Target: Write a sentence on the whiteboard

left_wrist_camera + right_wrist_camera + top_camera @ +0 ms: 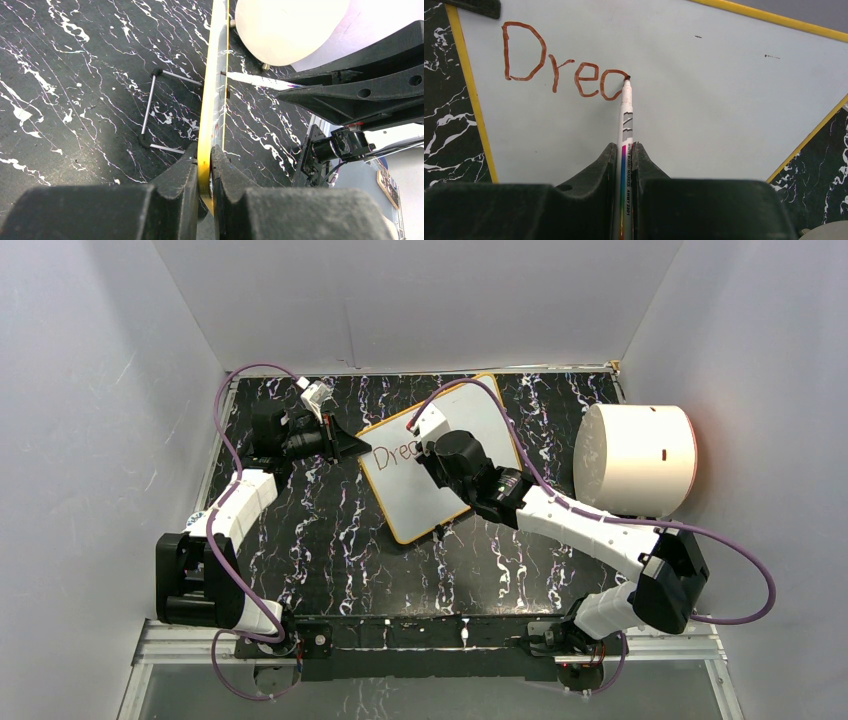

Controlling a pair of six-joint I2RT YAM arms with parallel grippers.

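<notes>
1. Between the fingers of the left pincer: the yellow rim of the whiteboard, seen edge-on. The jaws are closed tight on that rim, one black finger pressed to each face.
2. Between the fingers of the right pincer: a whiteboard marker with a white barrel, a rainbow stripe and a printed label. The jaws are nearly closed and clamped on the barrel. The marker runs straight out ahead of the fingertips.
3. Ahead of the right pincer: the marker tip touches the board's white face at the upper right end of the last character.
4. Lettering: red-brown ink reading "Drec", running leftward from the tip. The last character is an open curve.
5. Position of the whiteboard: on the dark marbled table, set askew between the two pincers. The left pincer is at its left edge beside the "D", and the right pincer is over its middle. The board is tilted.
6. To the right of the right pincer: a large white cylinder, apart from the board.
7. Ahead of the left pincer, to its left: a bent metal wire with black-capped corners lying on the table. Its two legs run toward the rim, but whether they join it cannot be told.
</notes>
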